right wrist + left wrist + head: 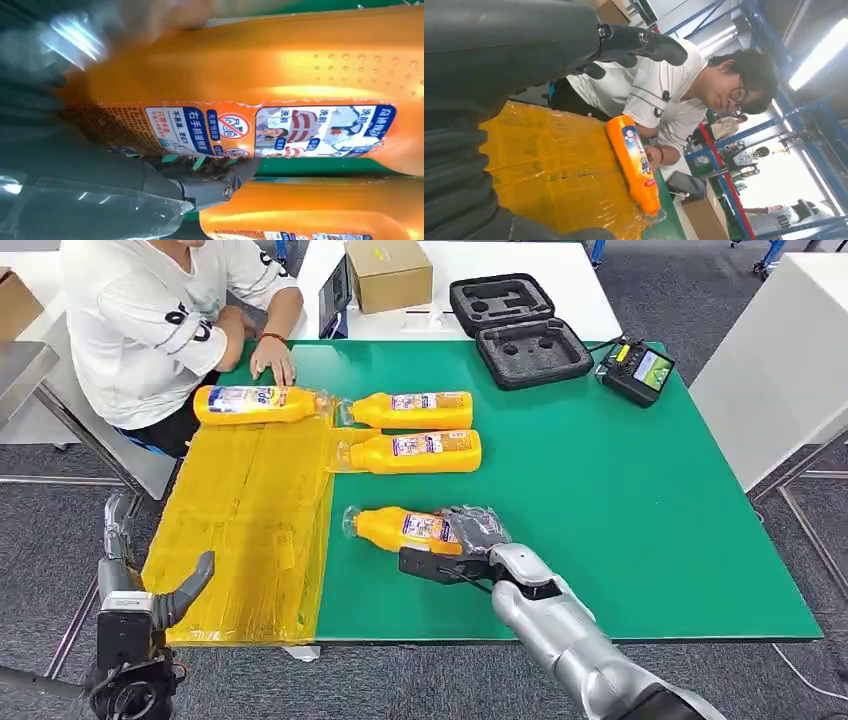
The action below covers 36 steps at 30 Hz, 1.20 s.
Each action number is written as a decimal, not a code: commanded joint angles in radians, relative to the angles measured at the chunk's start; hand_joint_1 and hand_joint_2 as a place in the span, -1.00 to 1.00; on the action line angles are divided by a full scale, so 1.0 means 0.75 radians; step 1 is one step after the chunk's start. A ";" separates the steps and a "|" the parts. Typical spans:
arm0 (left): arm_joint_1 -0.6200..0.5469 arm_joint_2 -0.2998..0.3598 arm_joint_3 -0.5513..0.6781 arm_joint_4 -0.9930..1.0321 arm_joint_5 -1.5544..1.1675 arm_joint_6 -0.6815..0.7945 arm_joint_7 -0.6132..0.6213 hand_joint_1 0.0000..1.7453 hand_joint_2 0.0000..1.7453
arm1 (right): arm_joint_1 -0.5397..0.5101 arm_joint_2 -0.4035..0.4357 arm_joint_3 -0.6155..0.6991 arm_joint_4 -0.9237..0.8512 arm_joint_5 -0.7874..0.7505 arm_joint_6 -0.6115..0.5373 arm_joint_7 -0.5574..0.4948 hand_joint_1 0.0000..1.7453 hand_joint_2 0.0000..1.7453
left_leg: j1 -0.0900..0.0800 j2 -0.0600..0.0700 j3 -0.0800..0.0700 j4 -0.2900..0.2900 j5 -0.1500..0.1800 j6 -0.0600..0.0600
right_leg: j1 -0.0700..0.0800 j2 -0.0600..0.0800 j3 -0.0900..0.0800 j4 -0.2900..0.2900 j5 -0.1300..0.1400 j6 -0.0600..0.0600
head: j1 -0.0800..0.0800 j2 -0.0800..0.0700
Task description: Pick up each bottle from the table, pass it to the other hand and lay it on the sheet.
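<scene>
- The right robot hand [470, 530] is wrapped round the base end of the nearest bottle [400, 527], which lies on its side on the green desk [620, 510], cap toward the yellow sheet [250, 530].
- The left robot hand [180, 595] holds nothing, fingers apart, hovering at the sheet's near left corner.
- One bottle on the sheet [255, 404] already lies along the far edge; two more bottles [415, 410] [415, 451] wait on the green just past the held one.
- For a clean lift, the grip likely wants to stay square across the body, rising straight before swinging left, so the cap clears the sheet's edge.
- Open room lies near and right of the bottle; the person's hand [272, 358] rests at the far edge, well apart.
</scene>
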 commanded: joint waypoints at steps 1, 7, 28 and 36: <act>-0.045 -0.023 0.028 0.056 0.012 -0.016 0.003 -1.00 1.00 | 0.051 0.009 -0.071 -0.013 -0.110 -0.021 -0.140 1.00 1.00 | 0.001 -0.002 0.003 -0.001 -0.001 -0.001 | 0.001 -0.001 0.004 -0.001 -0.001 -0.001 | -0.001 0.000; -0.020 -0.042 0.021 0.044 0.085 -0.075 0.009 -1.00 1.00 | 0.149 0.072 -0.243 -0.220 -0.467 -0.117 -0.473 1.00 1.00 | 0.001 -0.002 0.002 -0.001 -0.001 -0.002 | 0.001 -0.001 0.002 -0.001 -0.001 -0.001 | 0.000 0.000; 0.043 -0.011 -0.214 0.048 0.527 -0.839 0.274 -1.00 1.00 | 0.273 0.137 -0.209 -0.352 -0.982 -0.248 -0.787 1.00 1.00 | 0.001 -0.002 0.001 -0.001 -0.002 -0.002 | 0.000 0.000 0.002 -0.001 -0.002 0.000 | -0.001 0.000; -0.031 0.009 -0.354 0.079 0.533 -1.025 0.308 -1.00 1.00 | 0.279 0.208 -0.052 -0.145 -0.985 -0.181 -0.787 1.00 1.00 | 0.001 -0.001 0.003 -0.002 -0.003 -0.002 | 0.001 0.000 0.004 -0.002 -0.003 0.000 | 0.000 0.000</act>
